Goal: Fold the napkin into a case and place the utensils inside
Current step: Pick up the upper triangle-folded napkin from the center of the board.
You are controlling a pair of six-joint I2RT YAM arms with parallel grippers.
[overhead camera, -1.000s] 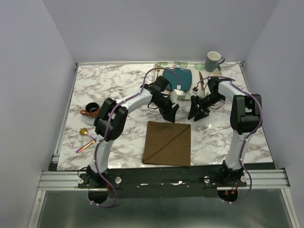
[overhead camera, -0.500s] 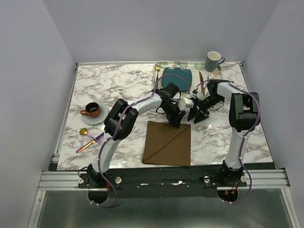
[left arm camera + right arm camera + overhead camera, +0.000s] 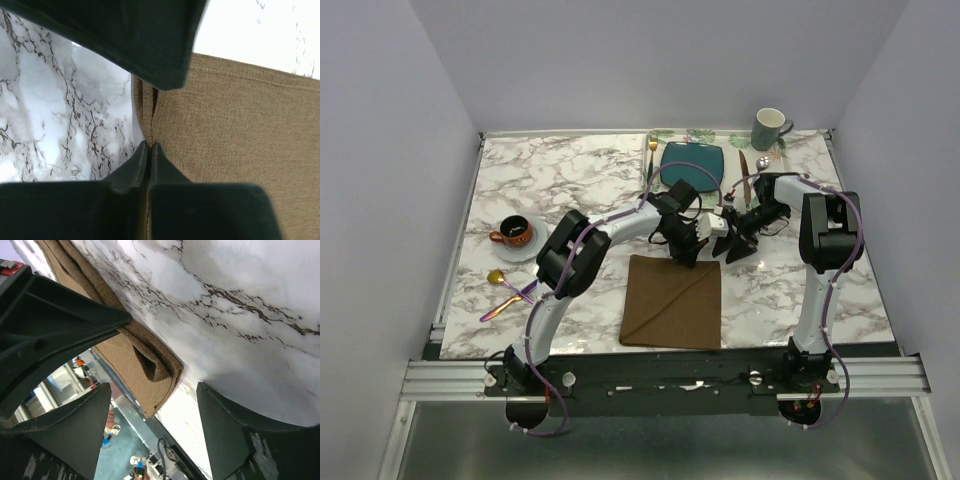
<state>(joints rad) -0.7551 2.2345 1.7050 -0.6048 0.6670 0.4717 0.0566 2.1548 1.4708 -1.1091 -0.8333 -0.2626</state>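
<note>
Pinches napkin (image 3: 240, 140) edge tight in left gripper (image 3: 148, 150), frame centre; holds right gripper (image 3: 152, 390) released, wide, astride the corner.

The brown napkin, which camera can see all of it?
The top camera: the whole napkin lies there, folded with a slanted crease. The left wrist shows only two edges up close, the right wrist only a folded corner.

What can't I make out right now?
Top view: far edge of the dark brown cloth napkin, under the left end effector and right end effector.
Left wrist view: cloth layers pinched by the left end effector, hidden by its fingers.
Right wrist view: most of the napkin, behind the left end effector.
Top view: iridescent metal utensils, too small to count.
</note>
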